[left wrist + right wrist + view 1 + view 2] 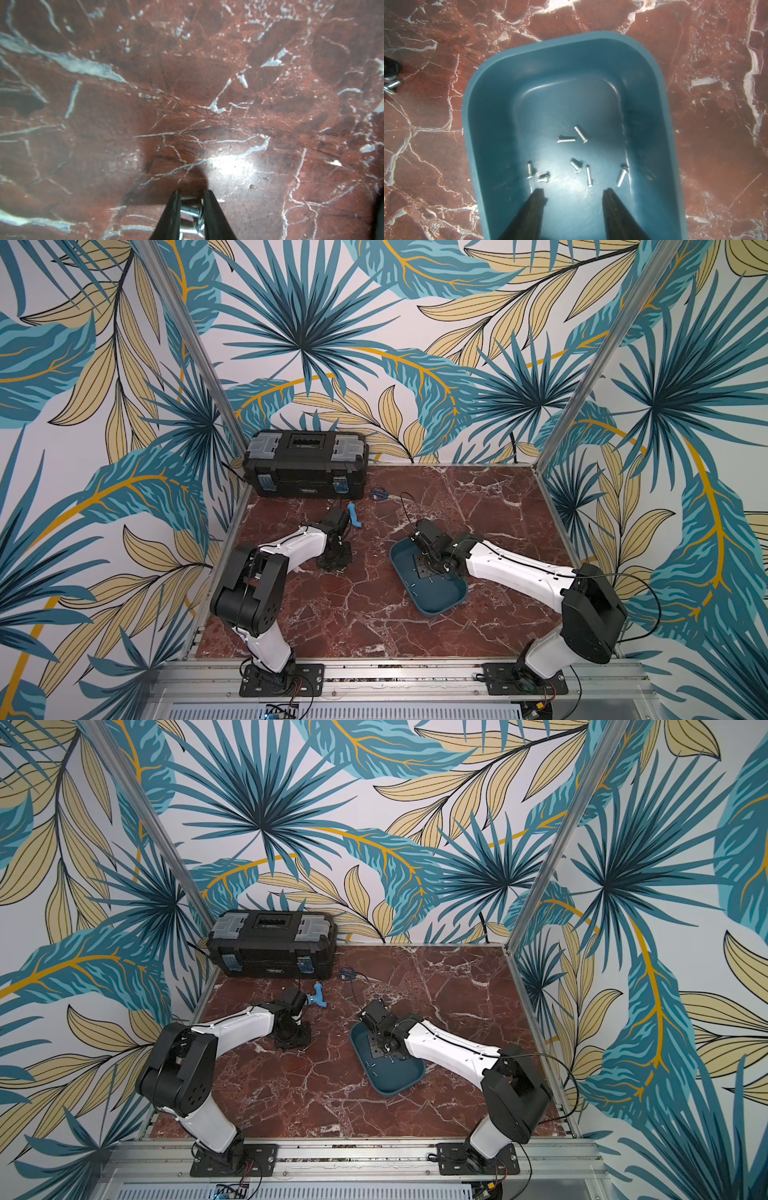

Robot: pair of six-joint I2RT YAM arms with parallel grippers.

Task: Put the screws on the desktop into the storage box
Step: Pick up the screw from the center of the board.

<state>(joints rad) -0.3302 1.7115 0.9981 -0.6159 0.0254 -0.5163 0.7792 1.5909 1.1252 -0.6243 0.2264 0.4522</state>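
Seven screws [576,165] already lie in the storage box [664,124]; the right end effector [574,193] hangs above them, fingers apart, empty; the left end effector [192,192] is clamped on a couple more down on the tabletop [187,83]; any others left, I cannot tell.

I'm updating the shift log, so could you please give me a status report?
Left gripper shut on screws at the desk. Right gripper open, empty, above the tray. Seven screws already in it. Nothing blocking between.
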